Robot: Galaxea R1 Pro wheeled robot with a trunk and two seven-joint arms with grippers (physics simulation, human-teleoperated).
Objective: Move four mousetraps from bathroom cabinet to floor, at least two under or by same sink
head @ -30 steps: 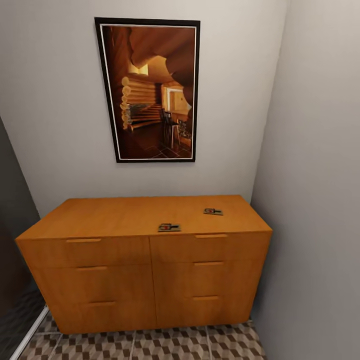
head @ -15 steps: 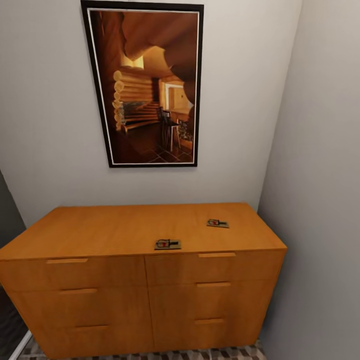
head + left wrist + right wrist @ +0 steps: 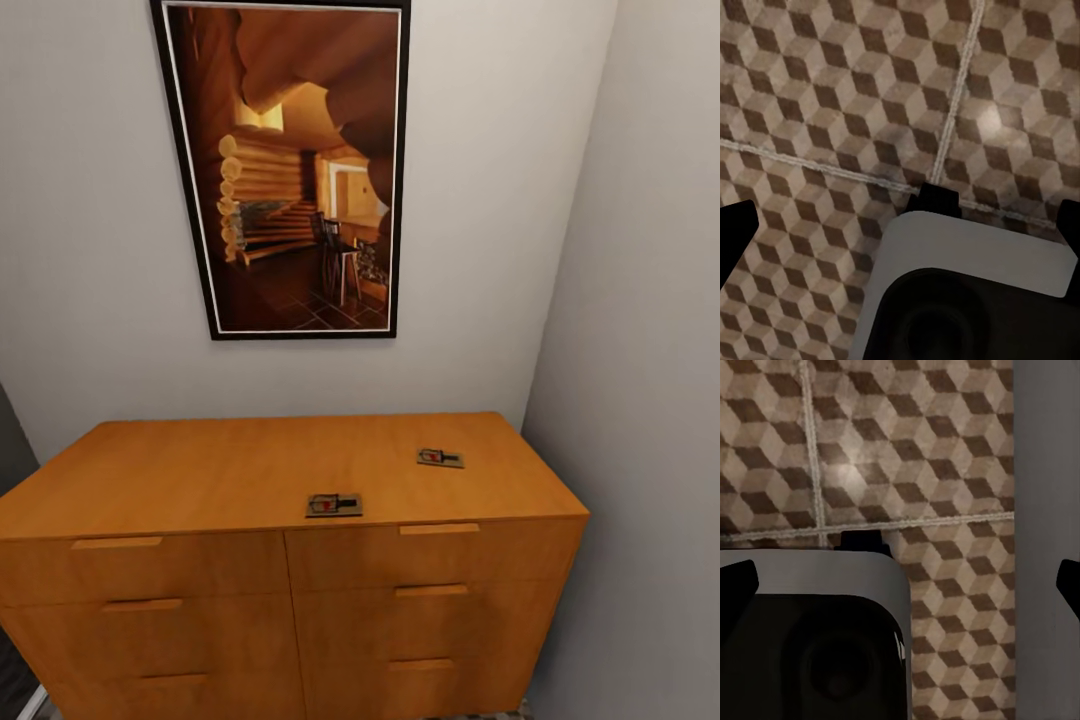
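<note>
1. Left gripper (image 3: 904, 225) and right gripper (image 3: 904, 577): jaws standing wide apart, holding nothing, hanging over the bathroom floor (image 3: 832, 90).
2. Two mousetraps lying on the cabinet (image 3: 200, 470) top: near one (image 3: 334, 505), far-right one (image 3: 440, 458); neither is moved to the floor yet.

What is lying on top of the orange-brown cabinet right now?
Two mousetraps lie flat on the cabinet top: one at the front edge near the middle, one farther back to the right. The drawers are shut, so their contents are hidden.
</note>
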